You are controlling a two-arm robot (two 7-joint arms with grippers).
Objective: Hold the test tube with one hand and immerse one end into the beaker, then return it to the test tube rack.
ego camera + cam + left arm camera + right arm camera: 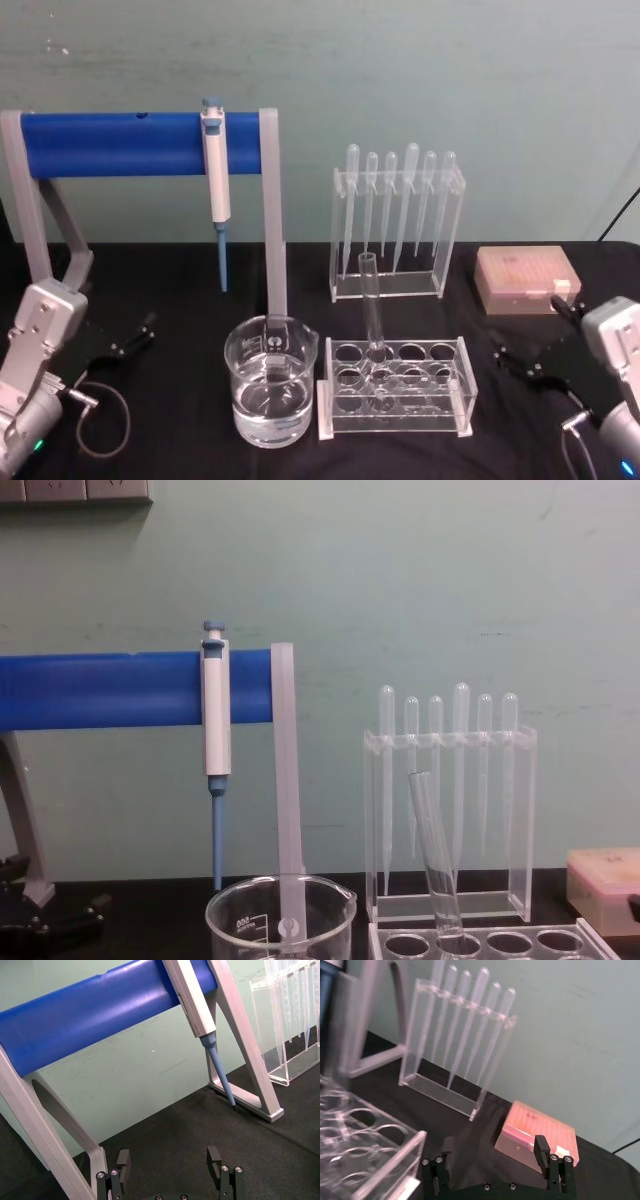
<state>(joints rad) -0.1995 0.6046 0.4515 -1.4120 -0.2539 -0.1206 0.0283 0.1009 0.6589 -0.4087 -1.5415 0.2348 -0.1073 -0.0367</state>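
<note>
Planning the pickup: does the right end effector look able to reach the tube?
Likely yes: the open right end effector sits beside the rack, the tube leaning tall above it, nothing between.

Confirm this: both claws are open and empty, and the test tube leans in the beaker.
Wrong: the test tube leans in the rack beside the beaker, as the head view shows. The left claw and right claw are open and empty.

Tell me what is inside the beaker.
Clear liquid sits low in the beaker; nothing else is inside. The test tube leans in the rack beside it. Left gripper and right gripper sit open at the sides.
</note>
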